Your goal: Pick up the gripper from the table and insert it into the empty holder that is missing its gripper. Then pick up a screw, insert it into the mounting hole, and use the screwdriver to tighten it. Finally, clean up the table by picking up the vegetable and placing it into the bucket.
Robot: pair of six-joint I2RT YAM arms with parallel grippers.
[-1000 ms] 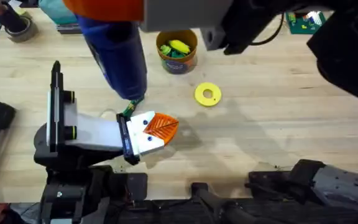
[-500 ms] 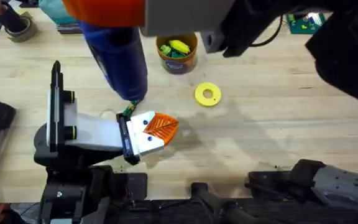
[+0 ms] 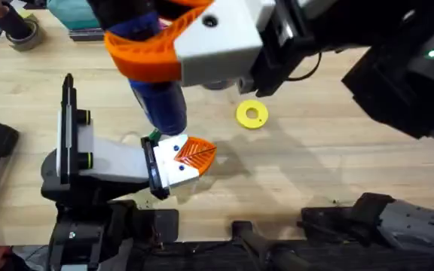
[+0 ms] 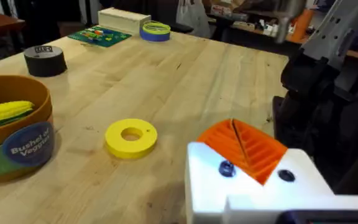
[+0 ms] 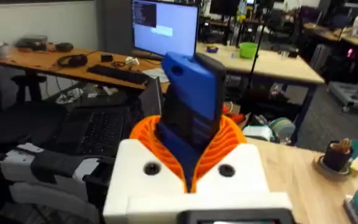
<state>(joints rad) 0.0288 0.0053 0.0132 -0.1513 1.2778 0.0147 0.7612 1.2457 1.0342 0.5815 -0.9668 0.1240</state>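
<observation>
My right gripper (image 3: pixel 157 45) hangs large under the overhead camera, its orange pads shut on the blue screwdriver (image 3: pixel 160 102); the right wrist view shows that screwdriver (image 5: pixel 191 118) clamped between the pads (image 5: pixel 229 146). The screwdriver's tip points down at the left gripper (image 3: pixel 191 156), which lies low over the table. That gripper's white holder (image 3: pixel 173 167) carries an orange ribbed gripper piece (image 3: pixel 197 152), and its fingers are together with nothing between them. The left wrist view shows the orange piece (image 4: pixel 247 149), a blue screw head (image 4: pixel 227 168) and the bucket (image 4: pixel 14 134). The vegetable is in the bucket.
A flat yellow disc (image 3: pixel 252 114) lies right of the left gripper. A black tape roll (image 3: pixel 21 31) sits at the far left corner. A yellow toy piece (image 4: pixel 5 113) lies in the bucket. The wood to the right of the disc is bare.
The right gripper has moved down, farther from the camera, and now covers the bucket in the overhead view. The screwdriver has tipped more upright, its tip still at the left gripper. The left arm has not moved.
</observation>
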